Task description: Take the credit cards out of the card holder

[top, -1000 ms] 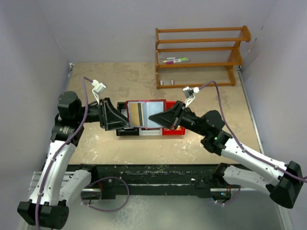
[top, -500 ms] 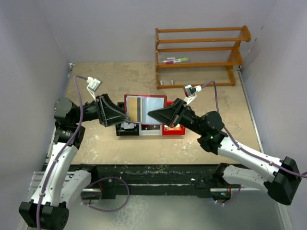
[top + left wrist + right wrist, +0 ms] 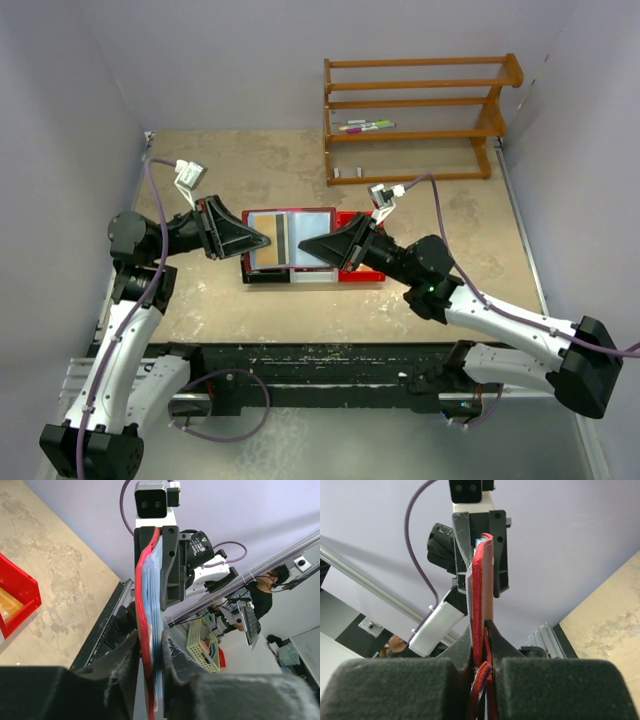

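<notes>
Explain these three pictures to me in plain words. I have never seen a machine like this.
These are two robot arms bolted at the near edge of a table, each ending in a two-finger gripper. The wide picture looks down from above and behind them; the other two come from cameras on each wrist, looking along that arm's own fingers. The left gripper and right gripper pinch opposite sides of the maroon card holder, holding it open in the air over a red bin and a black box. A wooden rack stands at the far side.
</notes>
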You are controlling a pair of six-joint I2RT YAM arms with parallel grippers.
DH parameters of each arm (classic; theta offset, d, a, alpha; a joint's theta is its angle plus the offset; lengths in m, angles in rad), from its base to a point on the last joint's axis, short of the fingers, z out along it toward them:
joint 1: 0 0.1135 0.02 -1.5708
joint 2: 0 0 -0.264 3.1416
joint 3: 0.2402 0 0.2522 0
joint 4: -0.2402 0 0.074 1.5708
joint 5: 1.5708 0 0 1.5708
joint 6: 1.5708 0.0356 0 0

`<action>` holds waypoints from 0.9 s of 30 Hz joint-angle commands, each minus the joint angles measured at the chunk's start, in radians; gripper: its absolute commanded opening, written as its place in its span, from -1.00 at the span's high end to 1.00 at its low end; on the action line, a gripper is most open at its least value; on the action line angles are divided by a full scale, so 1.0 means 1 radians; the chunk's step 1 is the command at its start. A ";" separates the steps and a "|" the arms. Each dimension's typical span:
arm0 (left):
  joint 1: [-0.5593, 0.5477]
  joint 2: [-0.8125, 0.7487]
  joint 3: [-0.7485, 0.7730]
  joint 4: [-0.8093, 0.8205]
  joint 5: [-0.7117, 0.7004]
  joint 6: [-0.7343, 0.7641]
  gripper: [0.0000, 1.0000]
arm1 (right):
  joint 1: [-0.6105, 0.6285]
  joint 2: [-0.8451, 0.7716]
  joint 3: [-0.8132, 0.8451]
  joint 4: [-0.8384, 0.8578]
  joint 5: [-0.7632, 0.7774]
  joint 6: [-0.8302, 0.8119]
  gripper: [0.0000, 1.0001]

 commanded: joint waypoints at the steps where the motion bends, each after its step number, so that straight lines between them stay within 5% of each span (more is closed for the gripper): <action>1: 0.002 -0.025 0.007 -0.016 -0.026 0.027 0.60 | 0.013 0.002 0.010 0.067 0.039 -0.001 0.95; 4: 0.003 -0.033 0.026 -0.093 -0.035 0.077 0.79 | -0.001 -0.030 0.011 -0.033 0.029 0.011 0.42; 9: 0.003 -0.025 0.093 -0.332 -0.072 0.267 0.96 | -0.063 -0.139 0.111 -0.420 0.126 -0.139 -0.02; 16: 0.003 -0.001 0.155 -0.621 -0.175 0.494 1.00 | -0.073 -0.190 0.342 -0.831 0.233 -0.320 0.11; 27: 0.003 0.016 0.184 -0.702 -0.201 0.562 1.00 | -0.051 0.094 0.427 -0.610 -0.165 -0.261 0.17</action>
